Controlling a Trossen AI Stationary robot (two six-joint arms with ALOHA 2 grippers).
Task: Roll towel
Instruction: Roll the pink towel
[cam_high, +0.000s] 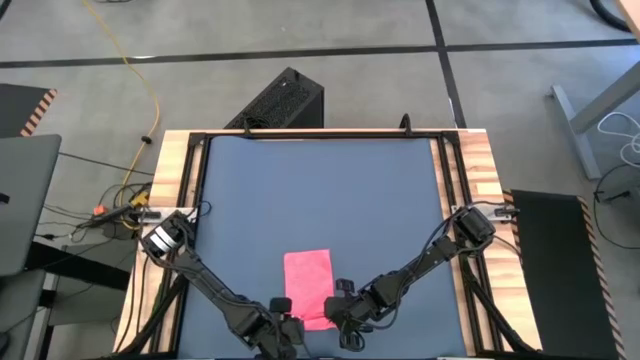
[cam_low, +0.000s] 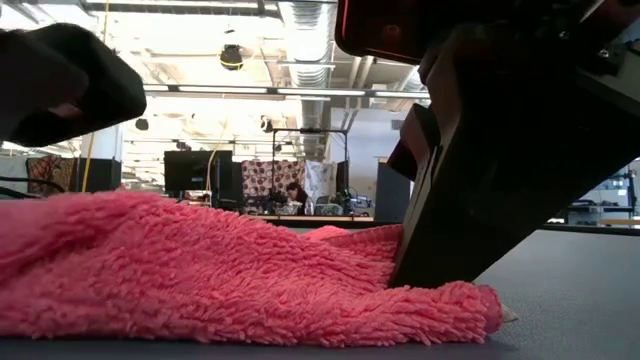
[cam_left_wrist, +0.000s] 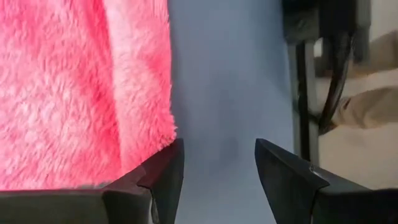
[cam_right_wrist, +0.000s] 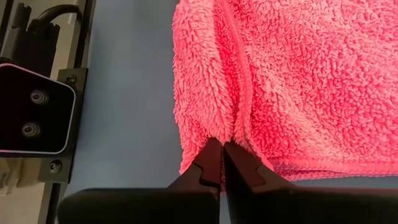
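The bright pink towel (cam_high: 308, 285) lies spread on the dark grey mat (cam_high: 320, 190), close to the table's near edge. My right gripper (cam_right_wrist: 222, 155) is shut on the towel's near right corner. It also shows in the low view as my right gripper (cam_low: 440, 250), coming down onto the towel's (cam_low: 200, 270) right end. My left gripper (cam_left_wrist: 217, 168) stands open beside the towel's (cam_left_wrist: 81, 93) near left corner, with only bare mat between its fingers. In the low view my left gripper (cam_low: 60, 80) hangs above the towel. My right gripper pinches a raised ridge of the towel at its near right corner (cam_right_wrist: 231, 127) between the two shut fingers. The fingers slant down from the table's right side. The pile bunches into a crease that runs away from the fingertips, while the rest of the towel lies on the mat.
A black frame rail (cam_high: 445, 180) and wooden table edges (cam_high: 480, 170) border the mat. A small black camera box (cam_right_wrist: 34, 112) sits at the near edge beside the towel. A black case (cam_high: 285, 100) stands on the floor beyond the far edge. Bare mat stretches toward the far edge.
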